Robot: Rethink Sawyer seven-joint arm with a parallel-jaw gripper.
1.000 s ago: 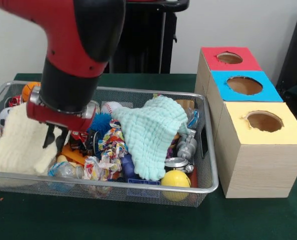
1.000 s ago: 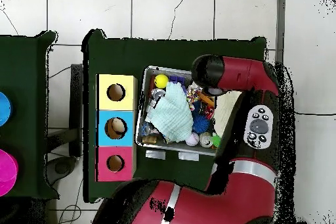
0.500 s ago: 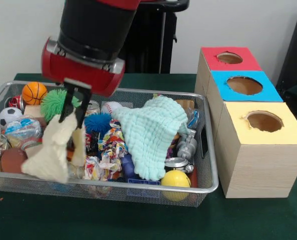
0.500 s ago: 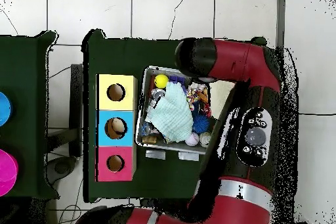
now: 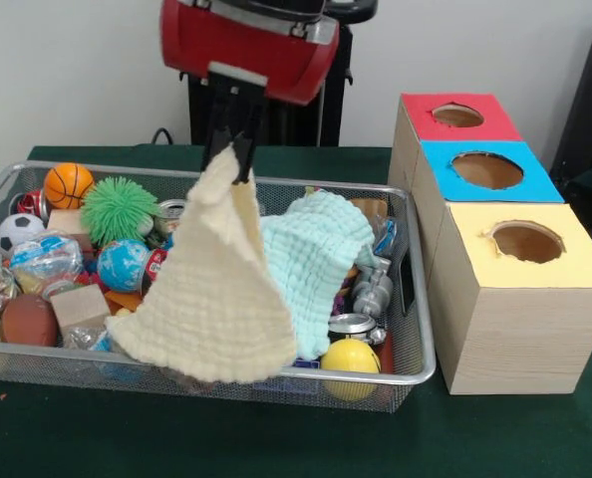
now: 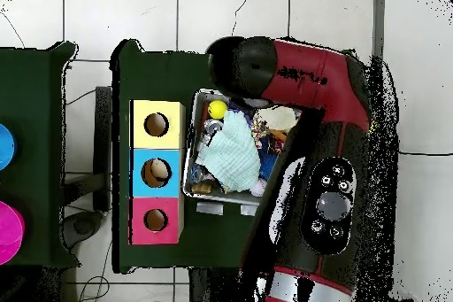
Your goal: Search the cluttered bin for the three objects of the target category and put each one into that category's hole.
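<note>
Above bin point(image 5: 416, 370) | gripper point(image 5: 232, 159) pinching cream cloth point(image 5: 214, 289) | no legible labels

A cloth point(image 5: 211, 299) hangs from the hand point(image 5: 231, 154) above the bin point(image 5: 406, 368) — three holed boxes point(image 5: 515, 299) stand just right.

A cream waffle-weave cloth point(image 5: 211, 299) hangs pinched at one corner from the hand point(image 5: 232, 151), draping down in a wide cone whose lower edge reaches the front rim of the wire-mesh bin point(image 5: 416, 329). Behind it a mint-green cloth point(image 5: 316, 259) lies heaped over the clutter in the bin's right half. Beside the bin stands a row of three boxes with round holes: yellow-topped point(image 5: 525, 244), blue-topped point(image 5: 487, 170) and red-topped point(image 5: 457, 117).
</note>
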